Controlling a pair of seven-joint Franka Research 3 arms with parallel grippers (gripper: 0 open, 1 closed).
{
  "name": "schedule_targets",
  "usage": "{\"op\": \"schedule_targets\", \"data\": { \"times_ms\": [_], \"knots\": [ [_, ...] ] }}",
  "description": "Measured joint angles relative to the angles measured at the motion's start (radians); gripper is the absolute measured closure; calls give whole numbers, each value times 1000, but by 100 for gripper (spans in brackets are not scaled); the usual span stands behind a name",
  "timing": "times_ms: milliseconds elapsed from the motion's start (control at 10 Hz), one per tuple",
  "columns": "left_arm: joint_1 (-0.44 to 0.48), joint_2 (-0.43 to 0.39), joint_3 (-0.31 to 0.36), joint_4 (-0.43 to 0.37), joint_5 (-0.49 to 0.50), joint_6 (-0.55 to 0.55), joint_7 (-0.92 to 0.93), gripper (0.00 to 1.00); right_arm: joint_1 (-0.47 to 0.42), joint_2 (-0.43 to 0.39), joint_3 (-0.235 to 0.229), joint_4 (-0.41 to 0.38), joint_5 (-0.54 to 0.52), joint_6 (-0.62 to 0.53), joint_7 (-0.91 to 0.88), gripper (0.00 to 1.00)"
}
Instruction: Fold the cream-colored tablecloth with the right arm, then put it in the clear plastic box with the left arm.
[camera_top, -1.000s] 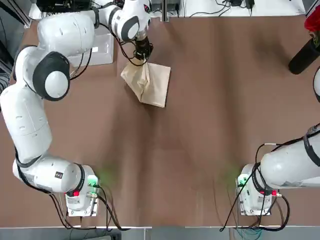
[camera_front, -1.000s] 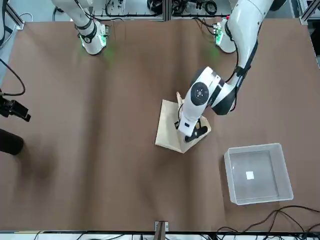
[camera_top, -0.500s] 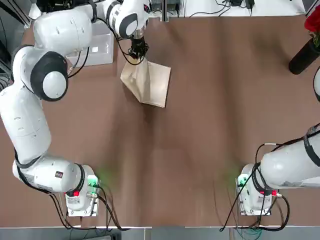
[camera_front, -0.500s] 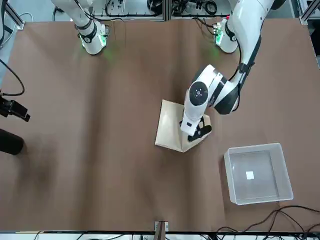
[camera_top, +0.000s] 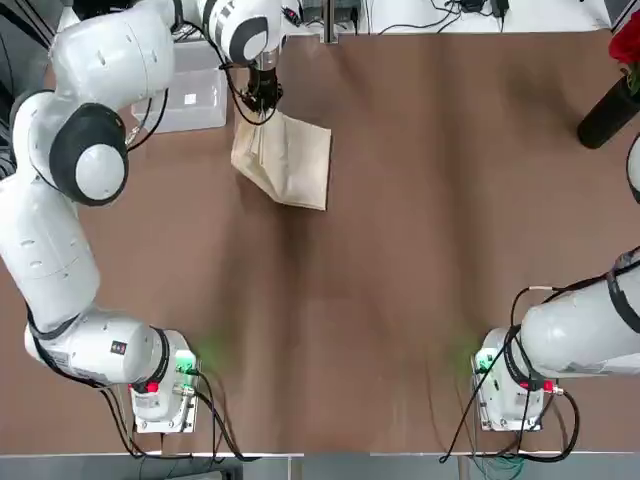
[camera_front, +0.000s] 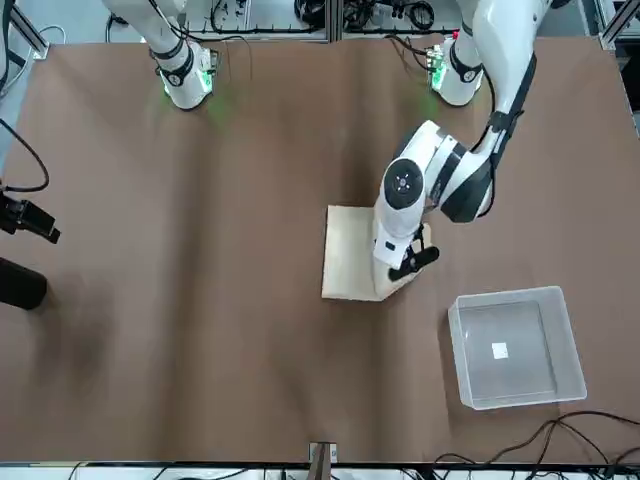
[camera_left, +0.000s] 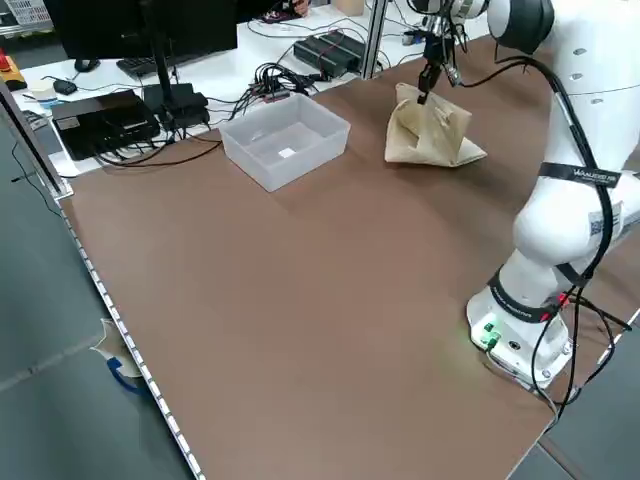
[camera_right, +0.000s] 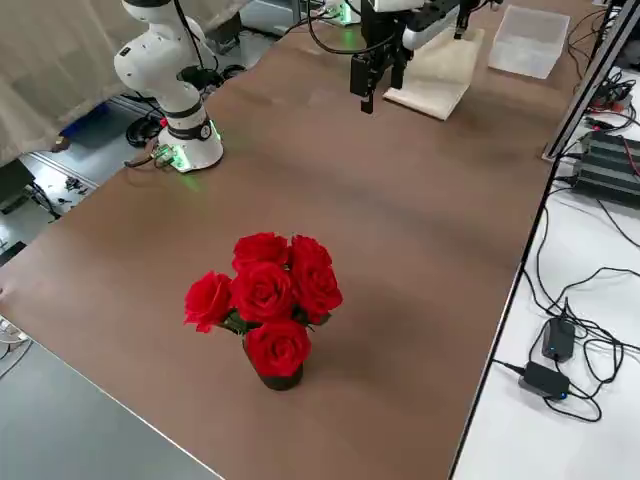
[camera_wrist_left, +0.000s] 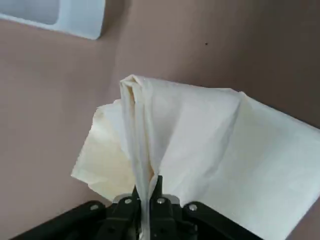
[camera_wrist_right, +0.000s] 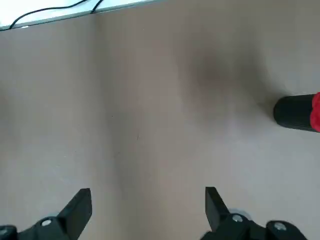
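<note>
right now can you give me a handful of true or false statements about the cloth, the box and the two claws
1. The left claw is shut on a raised fold of the cloth. True.
2. The cloth already lies inside the box. False: the box is empty and the cloth is on the table beside it.
3. The right claw is open with nothing between its fingers. True.
4. The right claw is pressing down on the cloth. False: it hangs over bare table, away from the cloth.
5. A bunch of red roses stands on the table. True.
</note>
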Motion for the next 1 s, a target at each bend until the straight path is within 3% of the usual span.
{"op": "schedule_targets", "data": {
  "times_ms": [400, 600, 800, 1000],
  "knots": [
    [-51, 12, -3, 43, 8, -21, -8, 93, 0, 0, 0, 0, 0, 0, 0, 0],
    [-133, 58, 4, 98, 90, -89, -60, 93, 0, 0, 0, 0, 0, 0, 0, 0],
    [-233, 114, 56, 165, 144, -150, -92, 93, 0, 0, 0, 0, 0, 0, 0, 0],
    [-346, 163, 169, 233, 146, -166, -95, 93, 0, 0, 0, 0, 0, 0, 0, 0]
  ]
}}
